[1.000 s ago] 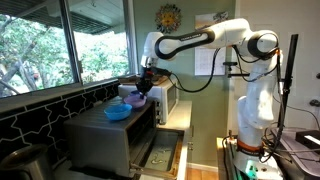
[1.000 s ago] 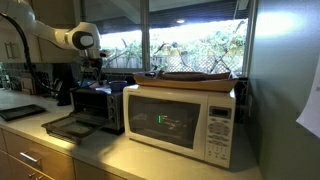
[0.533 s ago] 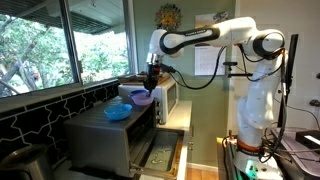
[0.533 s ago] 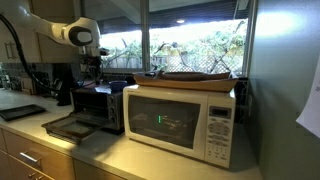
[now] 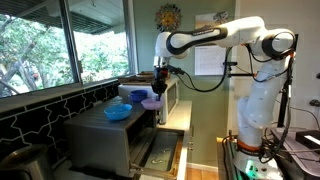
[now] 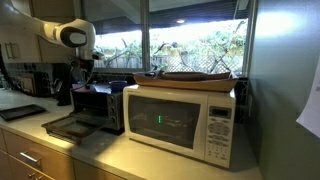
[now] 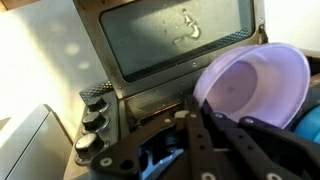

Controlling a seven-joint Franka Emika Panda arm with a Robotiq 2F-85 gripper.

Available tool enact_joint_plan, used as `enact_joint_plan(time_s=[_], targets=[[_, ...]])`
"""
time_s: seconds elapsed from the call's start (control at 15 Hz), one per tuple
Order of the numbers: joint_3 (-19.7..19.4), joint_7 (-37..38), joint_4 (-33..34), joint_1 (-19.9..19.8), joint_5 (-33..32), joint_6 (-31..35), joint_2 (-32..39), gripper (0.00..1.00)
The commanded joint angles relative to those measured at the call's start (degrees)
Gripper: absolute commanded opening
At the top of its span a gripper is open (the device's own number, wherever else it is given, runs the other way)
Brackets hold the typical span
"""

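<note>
Your end effector [image 7: 195, 118] is clenched on the rim of the lilac plastic bowl [image 7: 255, 85], holding it above the steel toaster oven [image 5: 100, 140]. The pickup looks done; the bowl is not yet set down.

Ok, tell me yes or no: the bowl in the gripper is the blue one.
No: the gripper is clamped on the rim of the purple bowl, while the blue bowl sits on top of the toaster oven.
</note>
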Motion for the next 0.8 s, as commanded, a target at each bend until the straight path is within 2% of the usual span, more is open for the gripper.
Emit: enact_joint_plan(time_s=[0.0,0.07,0.73], targets=[[-0.1,1.0,-5.7,-0.3,3.6,1.7,-4.9,0.01],[0.4,0.0,-1.8,-0.5,1.6,0.0,-1.7,0.04],[0.4,0.4,-3.7,-0.6,2.5,0.5,-3.4,0.04]])
